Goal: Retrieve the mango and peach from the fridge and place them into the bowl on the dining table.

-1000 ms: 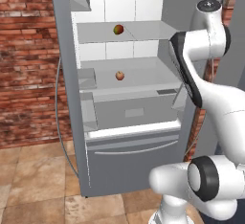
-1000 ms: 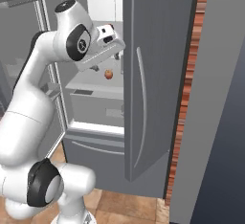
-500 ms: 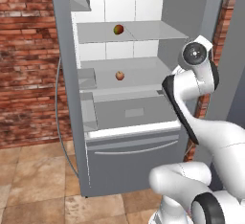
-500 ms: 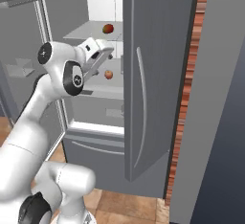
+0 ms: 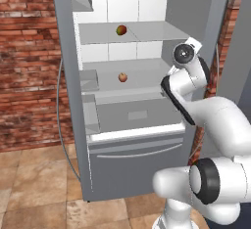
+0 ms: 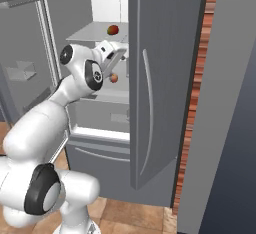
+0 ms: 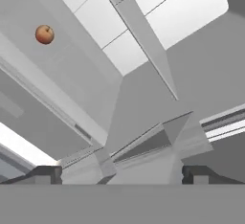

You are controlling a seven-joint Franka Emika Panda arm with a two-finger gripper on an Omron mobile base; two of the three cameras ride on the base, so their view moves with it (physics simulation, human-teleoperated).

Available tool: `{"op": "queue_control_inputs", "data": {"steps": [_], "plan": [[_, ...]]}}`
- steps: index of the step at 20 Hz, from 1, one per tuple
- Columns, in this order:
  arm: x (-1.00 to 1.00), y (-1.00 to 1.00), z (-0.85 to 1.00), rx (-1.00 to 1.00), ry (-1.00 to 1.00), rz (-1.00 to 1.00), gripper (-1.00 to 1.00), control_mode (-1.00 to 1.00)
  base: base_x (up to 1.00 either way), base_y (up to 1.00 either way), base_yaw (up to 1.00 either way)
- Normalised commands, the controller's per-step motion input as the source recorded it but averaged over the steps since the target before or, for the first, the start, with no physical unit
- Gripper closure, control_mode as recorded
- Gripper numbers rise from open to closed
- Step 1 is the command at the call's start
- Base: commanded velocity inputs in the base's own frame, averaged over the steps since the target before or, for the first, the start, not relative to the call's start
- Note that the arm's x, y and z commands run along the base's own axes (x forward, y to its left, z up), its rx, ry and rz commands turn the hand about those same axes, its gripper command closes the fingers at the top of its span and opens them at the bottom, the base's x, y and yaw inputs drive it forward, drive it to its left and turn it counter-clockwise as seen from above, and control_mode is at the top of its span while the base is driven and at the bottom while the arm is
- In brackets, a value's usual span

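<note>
room: brick wall (image 5: 24, 61), tiled floor (image 5: 39, 194), fridge (image 5: 132, 125) open, glass shelves | gripper (image 7: 122, 174): jaws spread wide, holding nothing | peach (image 7: 44, 34): on middle shelf, up-left of the fingertips, well apart | mango (image 5: 121, 30): shelf above | change: arm has folded lower, hand now nearer the shelves; fruits unmoved

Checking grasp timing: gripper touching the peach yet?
Apart. Hand view: the peach sits on its shelf far from the open gripper, nothing between the fingertips.
</note>
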Motion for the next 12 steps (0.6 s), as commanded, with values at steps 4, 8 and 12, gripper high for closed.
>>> {"op": "queue_control_inputs", "data": {"steps": [4,8,12], "plan": [[0.64,0.0,0.28,-0.01,0.18,-0.07,-1.0,-1.0,0.0,0.0,0.0],[0.45,0.0,0.27,0.0,0.13,-0.07,-1.0,-1.0,0.0,0.0,0.0],[0.42,0.0,0.03,-0.01,0.02,-0.11,-1.0,-1.0,0.0,0.0,0.0]]}}
